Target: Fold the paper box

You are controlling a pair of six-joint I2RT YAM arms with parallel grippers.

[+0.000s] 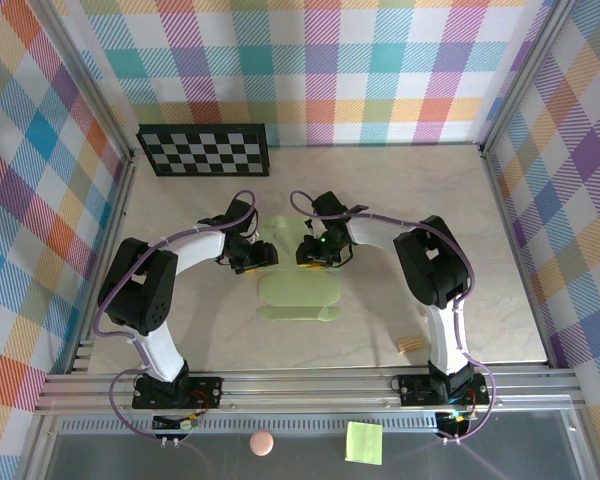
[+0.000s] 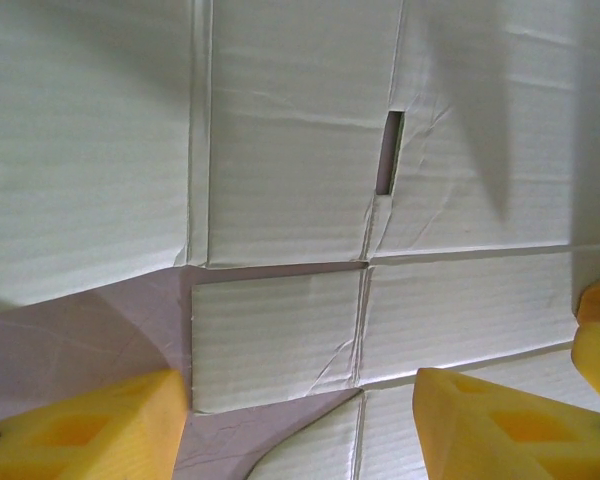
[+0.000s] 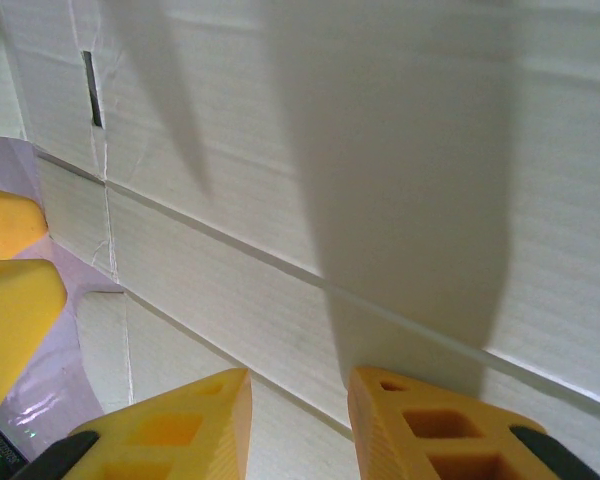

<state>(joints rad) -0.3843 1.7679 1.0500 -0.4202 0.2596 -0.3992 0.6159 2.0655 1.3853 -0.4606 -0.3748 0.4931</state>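
Lying mostly flat at the middle of the table point(image 1: 460, 200), the paper box point(image 1: 298, 295) shows creases and a slot but no wall standing, so I judge nearly all the folding is left. The left gripper point(image 1: 252, 258), at its ten o'clock edge, has fingers wide apart, holding nothing. The right gripper point(image 1: 320, 252), at two o'clock, shows a narrow gap; whether it pinches card I cannot tell.

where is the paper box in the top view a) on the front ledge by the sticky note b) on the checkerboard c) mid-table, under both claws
c: the paper box lies mid-table, with the left claw and the right claw over its far part.
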